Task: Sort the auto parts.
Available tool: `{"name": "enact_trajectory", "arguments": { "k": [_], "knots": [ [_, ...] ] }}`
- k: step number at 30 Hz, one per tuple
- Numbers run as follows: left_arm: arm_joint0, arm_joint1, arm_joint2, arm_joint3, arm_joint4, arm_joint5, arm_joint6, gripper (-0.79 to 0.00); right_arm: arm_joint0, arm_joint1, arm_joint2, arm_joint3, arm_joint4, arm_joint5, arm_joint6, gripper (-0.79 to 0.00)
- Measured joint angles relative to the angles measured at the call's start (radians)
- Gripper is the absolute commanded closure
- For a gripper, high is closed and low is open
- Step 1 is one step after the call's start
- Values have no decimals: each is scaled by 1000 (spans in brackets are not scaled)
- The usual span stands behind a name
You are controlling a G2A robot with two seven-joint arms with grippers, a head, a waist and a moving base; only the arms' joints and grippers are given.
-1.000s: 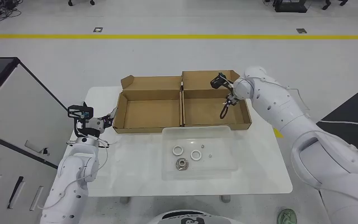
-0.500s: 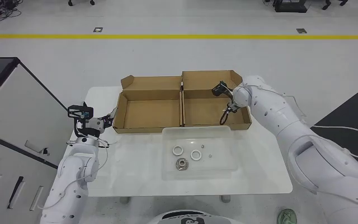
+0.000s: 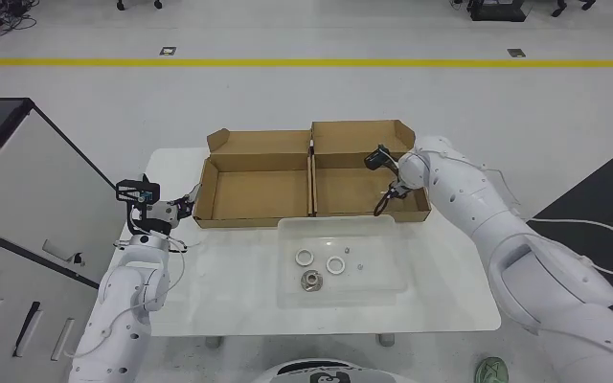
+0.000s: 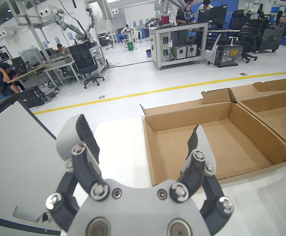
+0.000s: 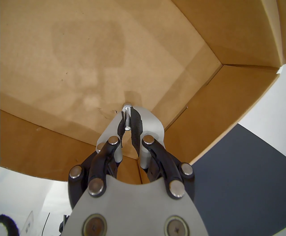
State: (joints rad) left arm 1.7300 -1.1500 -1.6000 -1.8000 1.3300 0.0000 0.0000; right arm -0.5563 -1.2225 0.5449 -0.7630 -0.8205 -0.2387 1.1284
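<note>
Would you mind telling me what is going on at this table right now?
The robot is sorting auto parts. Its right gripper is just opening to let go of a bolt, held low inside the right cardboard box, close to its floor. The left gripper hangs open and empty beside the left cardboard box. Two white rings and a metal part lie in the clear tray.

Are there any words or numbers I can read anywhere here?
Cardboard boxes: no print.
Clear tray: no words or numbers.
Bolt in the right tool: no marks to read.
Signs in the room behind: too small and blurred to read.
</note>
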Motion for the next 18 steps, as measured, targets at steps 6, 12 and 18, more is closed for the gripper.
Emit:
{"name": "enact_trajectory", "arguments": {
  "k": [6, 12, 18],
  "knots": [
    [0, 0, 0, 0, 0, 0, 0, -785, 1, -4, 10, -1, -5, -6, -6, -443],
    [0, 0, 0, 0, 0, 0, 0, -785, 20, 1, 39, -37, -18, -13, -23, -785],
    [0, 0, 0, 0, 0, 0, 0, -785, 36, 28, 101, -143, -21, -40, -12, -785]
  ]
}}
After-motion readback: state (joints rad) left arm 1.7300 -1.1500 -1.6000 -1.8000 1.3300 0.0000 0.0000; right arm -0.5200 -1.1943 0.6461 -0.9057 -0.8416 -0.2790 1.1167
